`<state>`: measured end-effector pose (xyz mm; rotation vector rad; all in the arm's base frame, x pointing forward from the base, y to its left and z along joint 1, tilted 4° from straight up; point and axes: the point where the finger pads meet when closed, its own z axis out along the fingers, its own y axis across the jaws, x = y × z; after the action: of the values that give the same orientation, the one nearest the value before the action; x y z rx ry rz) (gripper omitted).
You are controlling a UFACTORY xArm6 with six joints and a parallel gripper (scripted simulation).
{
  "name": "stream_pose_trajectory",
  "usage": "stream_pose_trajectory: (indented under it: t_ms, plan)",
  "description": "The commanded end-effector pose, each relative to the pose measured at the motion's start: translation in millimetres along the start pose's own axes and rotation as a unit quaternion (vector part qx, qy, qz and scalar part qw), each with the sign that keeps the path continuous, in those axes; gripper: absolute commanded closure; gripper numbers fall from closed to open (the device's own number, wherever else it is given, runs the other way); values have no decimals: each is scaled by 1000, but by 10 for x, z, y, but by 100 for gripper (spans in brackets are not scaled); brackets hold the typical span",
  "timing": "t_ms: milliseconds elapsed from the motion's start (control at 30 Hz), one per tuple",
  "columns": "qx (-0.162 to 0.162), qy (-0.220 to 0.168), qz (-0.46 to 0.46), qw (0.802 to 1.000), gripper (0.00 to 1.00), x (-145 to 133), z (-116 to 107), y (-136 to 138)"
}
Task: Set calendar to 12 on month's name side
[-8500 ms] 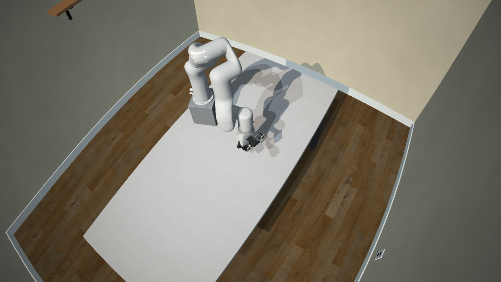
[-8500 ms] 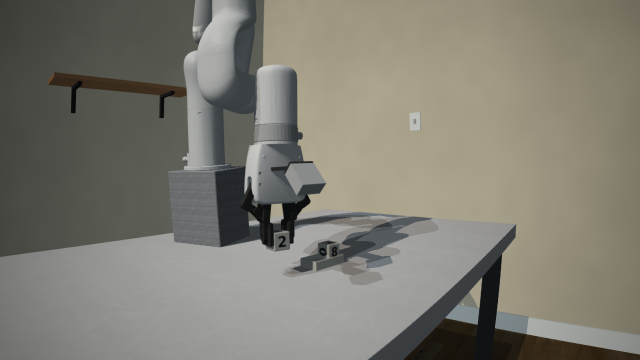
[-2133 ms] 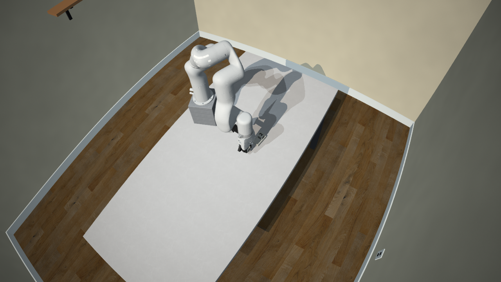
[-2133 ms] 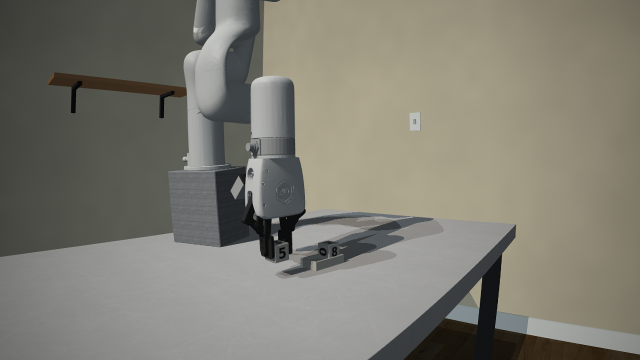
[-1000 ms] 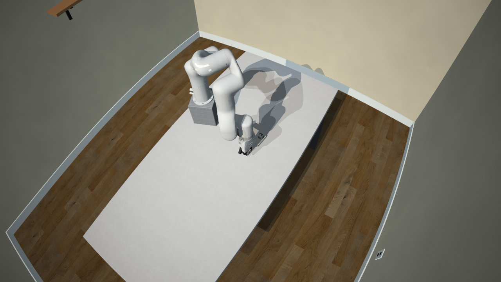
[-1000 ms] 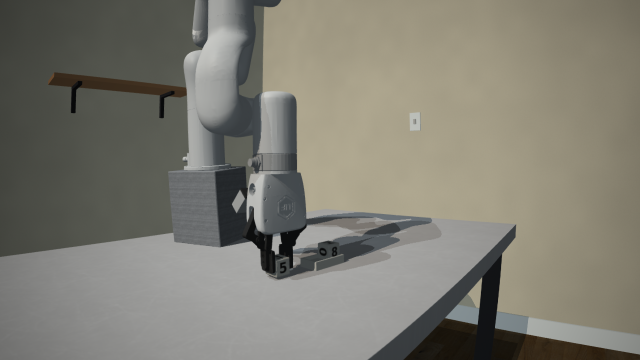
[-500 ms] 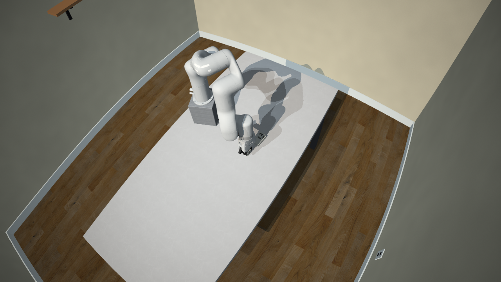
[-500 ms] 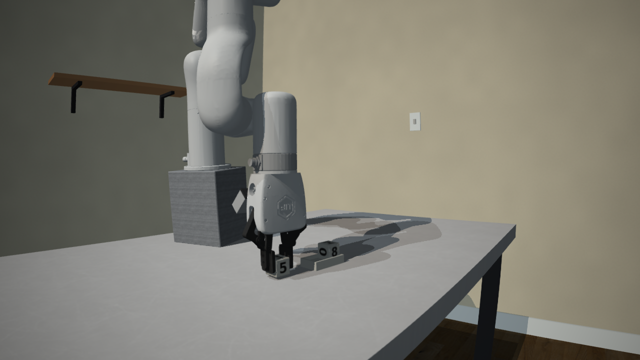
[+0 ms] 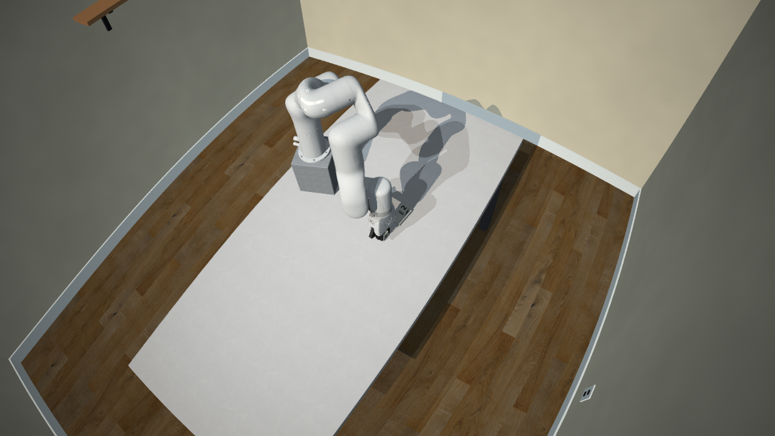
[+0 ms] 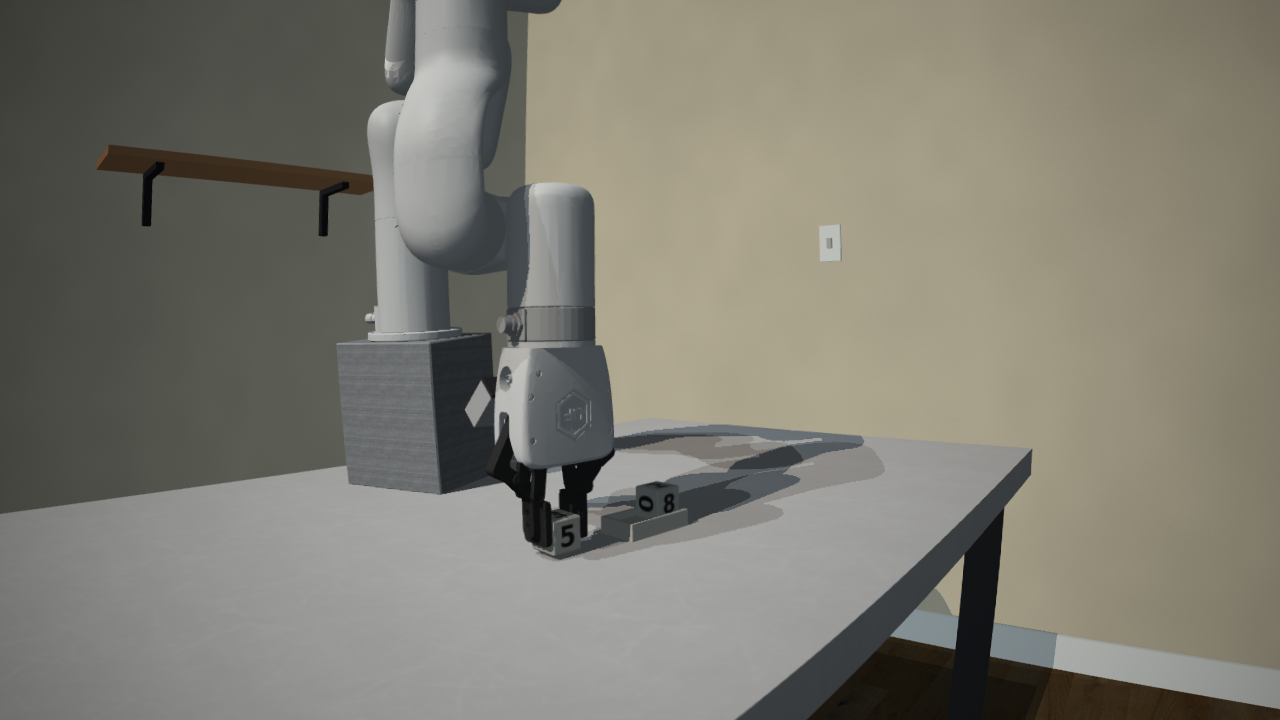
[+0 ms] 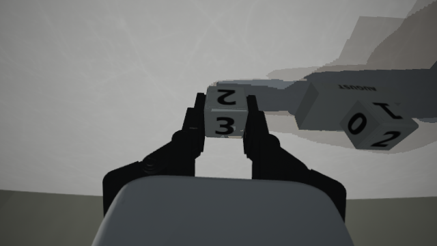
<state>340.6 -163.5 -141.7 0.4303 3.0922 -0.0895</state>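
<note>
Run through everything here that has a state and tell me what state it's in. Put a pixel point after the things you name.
Hand (image 9: 378,234) (image 10: 556,522) (image 11: 224,106): shut on a cube.
Gripped cube (image 9: 385,235) (image 10: 567,535) (image 11: 225,116): outside the tray, low at the table top; contact hard to tell.
Other cube (image 9: 402,209) (image 10: 657,498) (image 11: 386,117): in the tray, ungripped.
Tray (image 9: 408,215) (image 10: 617,525) (image 11: 328,113): on the table, holding one cube.
Light switch (image 10: 829,242): on or off, cannot tell.

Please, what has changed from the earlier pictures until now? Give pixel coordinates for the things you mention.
The gripper (image 9: 379,234) (image 10: 556,523) (image 11: 224,106) turned and came down with its cube (image 10: 566,534) (image 11: 226,113), whose side facing the exterior view went from 2 to 5. No grasp or release shows. The tray (image 10: 659,524) (image 11: 317,109) and its cube (image 10: 657,499) (image 11: 379,126) stayed.
</note>
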Motion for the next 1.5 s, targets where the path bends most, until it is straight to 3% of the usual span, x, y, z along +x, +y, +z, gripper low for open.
stream_pose_trajectory:
  t_ms: [0,1467]
  plan:
    - [0,-1,0,1000,71,-19,-8,-4]
    - [0,-1,0,1000,71,-19,32,-4]
